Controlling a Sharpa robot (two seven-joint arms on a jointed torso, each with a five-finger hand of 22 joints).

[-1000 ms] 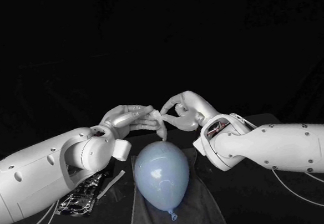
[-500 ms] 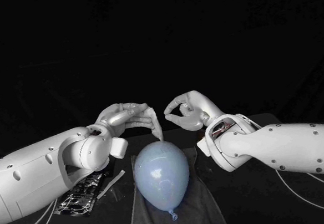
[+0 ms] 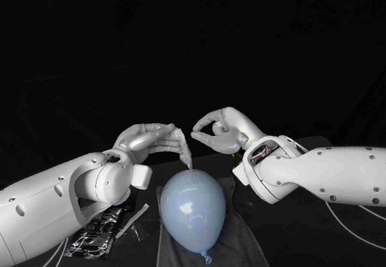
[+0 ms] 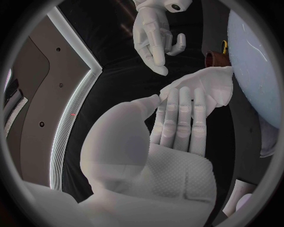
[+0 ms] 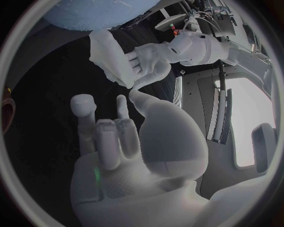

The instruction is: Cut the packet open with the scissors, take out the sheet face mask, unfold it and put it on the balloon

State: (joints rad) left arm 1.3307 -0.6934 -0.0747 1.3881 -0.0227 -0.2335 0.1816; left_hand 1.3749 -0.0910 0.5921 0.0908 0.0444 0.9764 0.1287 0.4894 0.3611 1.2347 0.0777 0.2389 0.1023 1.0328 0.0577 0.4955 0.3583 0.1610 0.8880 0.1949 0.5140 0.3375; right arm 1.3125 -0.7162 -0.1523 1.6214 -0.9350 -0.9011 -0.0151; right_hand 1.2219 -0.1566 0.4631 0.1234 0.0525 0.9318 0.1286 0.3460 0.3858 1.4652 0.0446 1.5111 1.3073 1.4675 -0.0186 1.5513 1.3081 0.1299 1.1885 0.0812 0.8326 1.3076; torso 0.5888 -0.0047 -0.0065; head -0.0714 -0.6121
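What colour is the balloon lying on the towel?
Pale blue; the balloon shows best in the head view.

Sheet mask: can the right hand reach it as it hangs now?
Probably yes: the sheet mask hangs from the left hand, and the right hand sits close beside it with nothing between.

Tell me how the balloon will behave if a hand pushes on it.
The balloon lies on its rounded side on the towel, unheld, so a nudge would probably roll it sideways. Inflated, it is likely very light for its size. Its skin shows a glossy highlight, so fingers may slip.
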